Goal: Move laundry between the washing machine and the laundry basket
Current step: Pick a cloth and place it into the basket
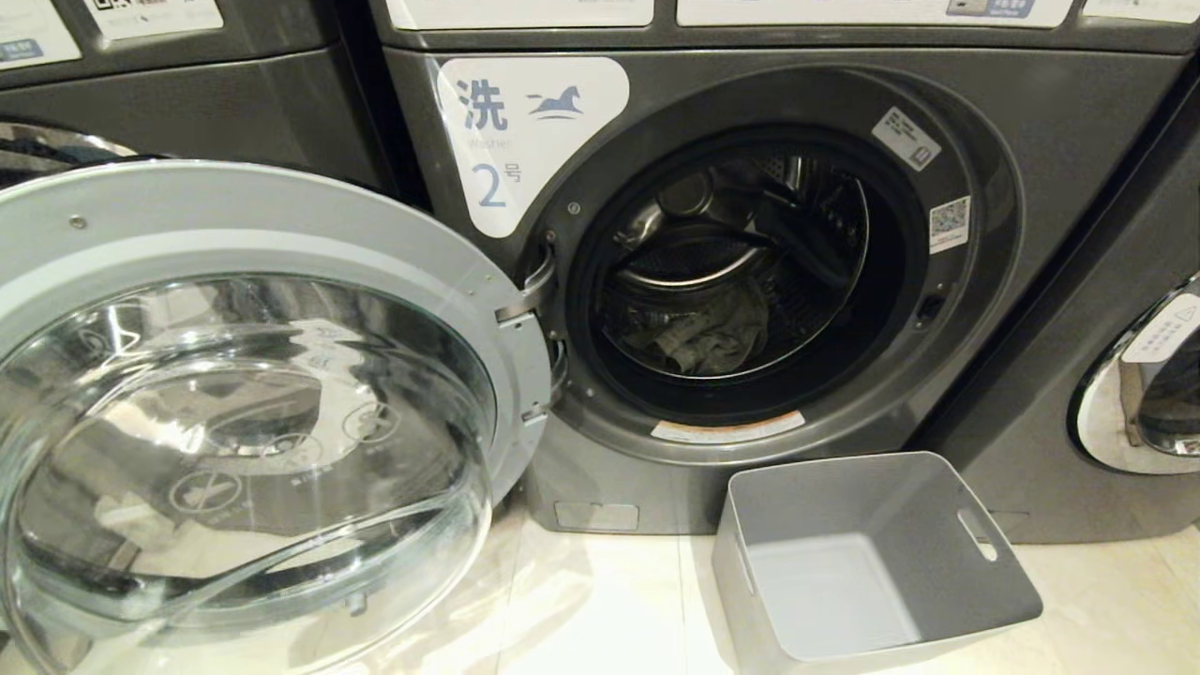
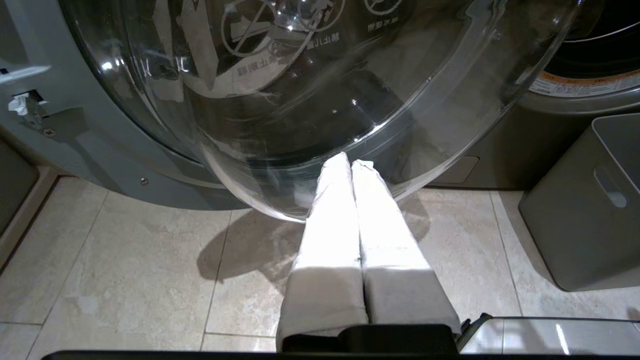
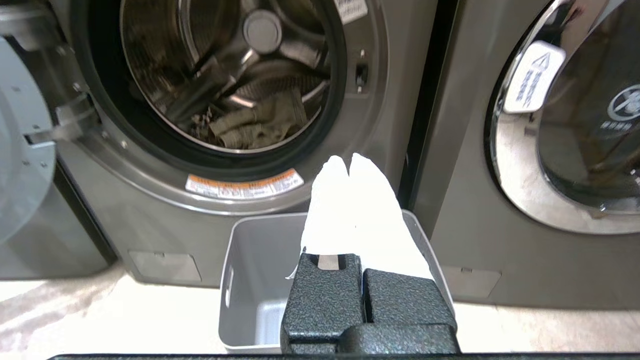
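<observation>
Right wrist view | laundry [image 3: 260, 125] lies low in washing machine [image 3: 150, 200] drum, ahead of and above right gripper [image 3: 350, 161] | both grippers clenched, empty | right nearer; left gripper [image 2: 350, 161] faces door [image 2: 350, 75] | basket [image 3: 250, 260] bare.

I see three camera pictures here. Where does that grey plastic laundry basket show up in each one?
Head view: laundry basket on the floor at lower right, below the open washing machine.
Left wrist view: only its corner with a slot handle, at the right edge.
Right wrist view: bottom centre, partly behind the right gripper.
Shared landmark: the orange warning label under the drum opening.
</observation>
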{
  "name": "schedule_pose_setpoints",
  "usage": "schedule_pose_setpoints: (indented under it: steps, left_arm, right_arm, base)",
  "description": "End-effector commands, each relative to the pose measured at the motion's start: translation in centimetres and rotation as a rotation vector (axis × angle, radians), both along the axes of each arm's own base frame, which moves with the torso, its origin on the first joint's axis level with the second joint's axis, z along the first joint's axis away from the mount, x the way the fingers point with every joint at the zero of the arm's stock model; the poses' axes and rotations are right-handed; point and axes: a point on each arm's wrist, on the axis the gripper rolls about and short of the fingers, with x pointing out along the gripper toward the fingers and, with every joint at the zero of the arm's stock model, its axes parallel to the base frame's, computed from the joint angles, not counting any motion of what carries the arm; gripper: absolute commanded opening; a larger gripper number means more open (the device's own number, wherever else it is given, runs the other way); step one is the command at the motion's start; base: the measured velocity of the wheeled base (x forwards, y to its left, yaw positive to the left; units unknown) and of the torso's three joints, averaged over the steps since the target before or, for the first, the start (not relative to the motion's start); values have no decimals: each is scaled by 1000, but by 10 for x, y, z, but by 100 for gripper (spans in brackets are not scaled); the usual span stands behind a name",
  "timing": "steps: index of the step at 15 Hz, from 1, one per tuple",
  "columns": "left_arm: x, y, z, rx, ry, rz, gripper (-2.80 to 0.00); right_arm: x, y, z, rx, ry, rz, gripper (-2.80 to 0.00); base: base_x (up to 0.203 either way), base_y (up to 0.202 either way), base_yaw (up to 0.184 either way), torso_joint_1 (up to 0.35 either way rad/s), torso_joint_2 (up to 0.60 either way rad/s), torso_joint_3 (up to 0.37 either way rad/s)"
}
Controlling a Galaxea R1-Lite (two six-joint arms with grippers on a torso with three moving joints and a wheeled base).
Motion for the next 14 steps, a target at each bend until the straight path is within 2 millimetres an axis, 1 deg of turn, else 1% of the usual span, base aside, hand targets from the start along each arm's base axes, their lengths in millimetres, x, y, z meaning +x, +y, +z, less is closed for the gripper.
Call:
schedule_pose_setpoints:
  steps: [1, 8, 10, 14]
  left_arm:
    - [0, 0, 0, 0, -1, 1, -280]
    - [0, 0, 0, -6, -1, 1, -280]
    - [0, 0, 0, -8, -1, 1, -280]
    - [0, 0, 0, -8, -1, 1, -280]
  right_arm:
    - [4, 0, -11, -1, 39, 0, -280]
    - [4, 0, -11, -1, 39, 0, -280]
    - [4, 0, -11, -3, 39, 1, -280]
    - [4, 0, -11, 1, 39, 1, -280]
  base:
    - [0, 0, 0, 1, 5, -203]
    - [0, 0, 0, 3, 1, -199]
    - [0, 0, 0, 4, 3, -99]
    - [0, 0, 0, 1, 2, -17]
